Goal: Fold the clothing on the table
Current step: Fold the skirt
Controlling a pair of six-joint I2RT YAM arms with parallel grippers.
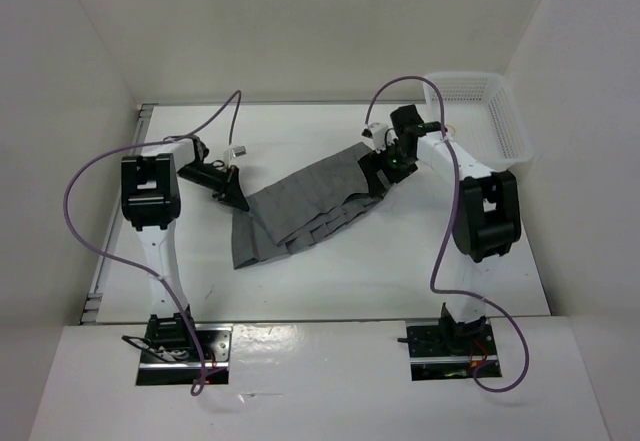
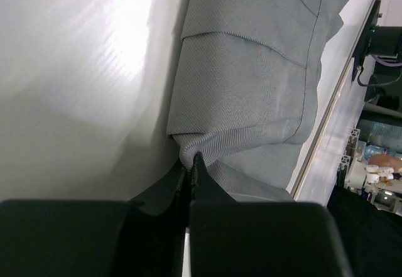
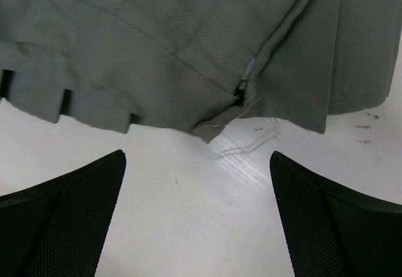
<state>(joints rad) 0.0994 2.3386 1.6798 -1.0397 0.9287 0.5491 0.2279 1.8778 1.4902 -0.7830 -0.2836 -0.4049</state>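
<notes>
The clothing (image 1: pixel 300 211), a grey pleated skirt, lies crumpled across the middle of the white table (image 1: pixel 340 286). My left gripper (image 1: pixel 238 199) is at its left corner. In the left wrist view the black fingers (image 2: pixel 207 189) are pressed together, and the left gripper (image 2: pixel 190 161) is shut on a bunched fold of the skirt (image 2: pixel 251 82). My right gripper (image 1: pixel 385 174) hovers over the skirt's far right end. The right wrist view shows this gripper (image 3: pixel 198 157) wide open over bare table, just short of the waistband edge (image 3: pixel 176 44) and its zipper (image 3: pixel 246 79); nothing lies between the fingers.
A white mesh basket (image 1: pixel 482 111) stands at the back right corner, close behind the right arm. White walls enclose the table on three sides. A metal rail (image 1: pixel 118 211) runs along the left edge.
</notes>
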